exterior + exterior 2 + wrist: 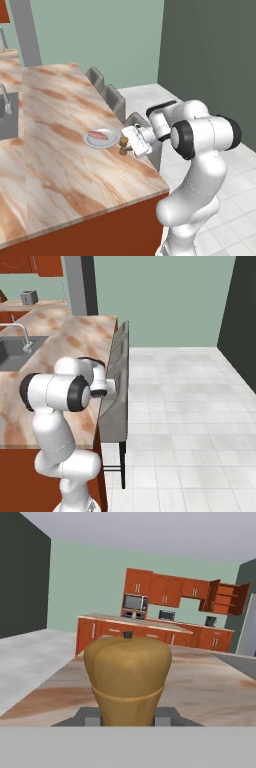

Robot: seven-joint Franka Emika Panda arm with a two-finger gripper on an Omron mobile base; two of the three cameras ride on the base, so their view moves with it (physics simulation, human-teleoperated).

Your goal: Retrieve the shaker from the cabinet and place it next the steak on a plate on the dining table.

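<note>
The tan wooden shaker (pixel 123 146) hangs upright in my gripper (pixel 126 146), which is shut on it from the right side. It sits just right of the light-grey plate (pixel 90 142), low over the dining table (pixel 60 165); whether it touches the top I cannot tell. The pinkish steak (pixel 98 134) lies on that plate. In the hand view the shaker (pixel 127 672) looms large between the dark fingertips (pixel 89 717) of the gripper (pixel 127 716). Far across the room the cabinet (pixel 227 598) stands with its door open.
Grey chairs (pixel 114 100) (pixel 117 381) line the table's right edge, right beside my hand. A sink (pixel 7 117) (pixel 15 351) with a faucet is set into the top at the left. The table's near corner (pixel 162 187) lies close to the arm.
</note>
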